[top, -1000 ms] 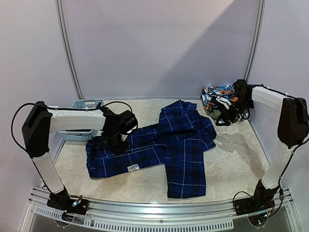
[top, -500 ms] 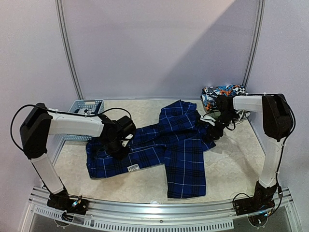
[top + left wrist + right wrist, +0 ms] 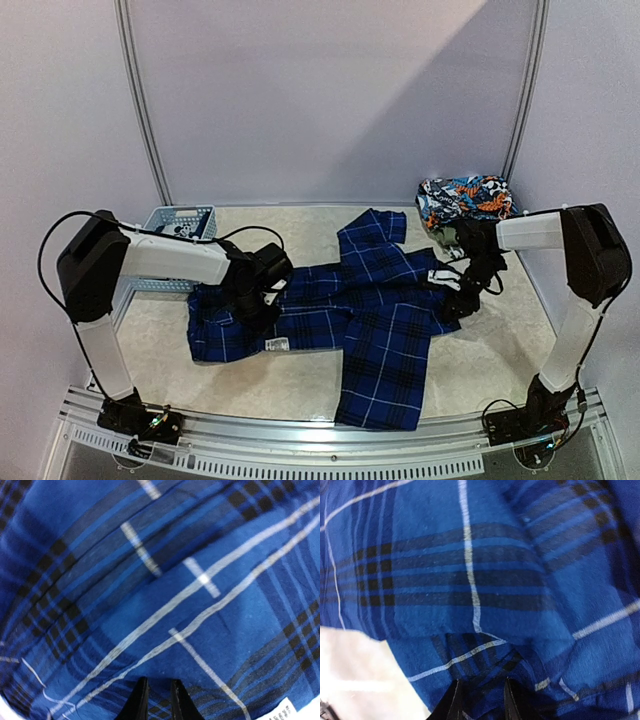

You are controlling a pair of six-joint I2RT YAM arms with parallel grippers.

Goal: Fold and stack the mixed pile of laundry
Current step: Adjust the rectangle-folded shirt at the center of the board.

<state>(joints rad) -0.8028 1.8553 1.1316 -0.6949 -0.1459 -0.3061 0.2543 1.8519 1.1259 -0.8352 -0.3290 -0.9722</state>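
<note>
The blue-and-black plaid shirt [image 3: 370,300] lies spread across the middle of the table, with one long part reaching the near edge. My left gripper [image 3: 258,305] presses down on its left part, and in the left wrist view its fingers [image 3: 137,702] stand close together with plaid cloth [image 3: 190,605] pinched between them. My right gripper [image 3: 452,300] sits at the shirt's right edge. In the right wrist view a bunched fold of the plaid [image 3: 480,665] runs in between its narrow fingers [image 3: 451,702]. More of the laundry pile, a colourful printed bundle [image 3: 465,200], lies at the back right.
A light-blue slotted basket [image 3: 170,225] stands at the back left, behind my left arm. A white label [image 3: 277,345] shows on the shirt near the front. Pale table top [image 3: 360,675] shows just beside the shirt's right edge. White walls close the back and sides.
My right arm came from the colourful bundle down to the shirt's right edge and closed on it. The left gripper narrowed. The shirt has shifted right and toward the near edge.
</note>
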